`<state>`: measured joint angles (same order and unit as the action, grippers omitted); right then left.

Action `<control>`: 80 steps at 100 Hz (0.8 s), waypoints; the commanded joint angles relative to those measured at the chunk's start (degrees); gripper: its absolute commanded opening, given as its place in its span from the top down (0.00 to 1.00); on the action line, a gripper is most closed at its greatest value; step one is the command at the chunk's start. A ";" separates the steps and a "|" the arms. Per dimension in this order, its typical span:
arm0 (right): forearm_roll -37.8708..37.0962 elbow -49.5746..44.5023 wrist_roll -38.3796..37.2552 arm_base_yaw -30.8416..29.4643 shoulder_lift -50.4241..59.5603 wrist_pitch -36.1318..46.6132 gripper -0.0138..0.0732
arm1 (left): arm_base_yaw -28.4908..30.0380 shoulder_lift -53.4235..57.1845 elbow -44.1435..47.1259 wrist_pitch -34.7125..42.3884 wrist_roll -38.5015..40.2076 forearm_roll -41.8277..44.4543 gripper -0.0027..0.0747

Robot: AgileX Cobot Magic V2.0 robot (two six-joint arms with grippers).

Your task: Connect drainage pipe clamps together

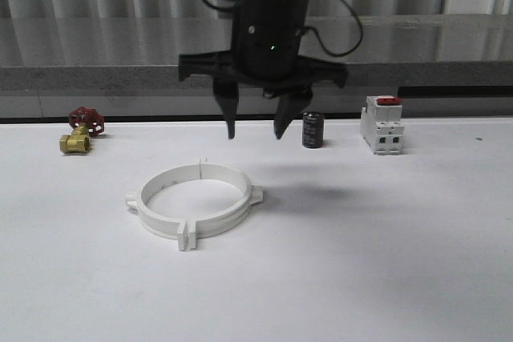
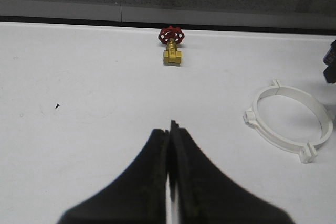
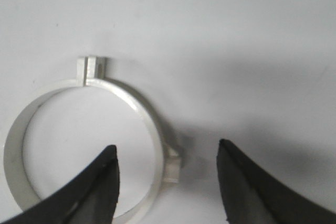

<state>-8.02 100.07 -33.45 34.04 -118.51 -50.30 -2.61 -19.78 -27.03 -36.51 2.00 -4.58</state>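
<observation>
Right gripper (image 1: 254,130) hangs wide open above the white plastic half-ring drainage pipe clamps (image 1: 195,202).
The halves already sit joined as one ring; little seems left.

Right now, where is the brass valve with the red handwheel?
In the front view, the brass valve with the red handwheel stands at the table's far left, near the back edge, well left of the white plastic clamp ring.
</observation>
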 commanded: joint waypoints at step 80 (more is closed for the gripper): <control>8.02 -30.73 30.47 -35.18 47.07 2.35 0.35 | 0.10 -0.48 -1.47 4.53 -0.06 -0.30 0.99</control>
<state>-0.45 72.66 -3.75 0.95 -78.55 -52.02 -2.61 -19.78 -27.03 -36.51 2.00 -4.58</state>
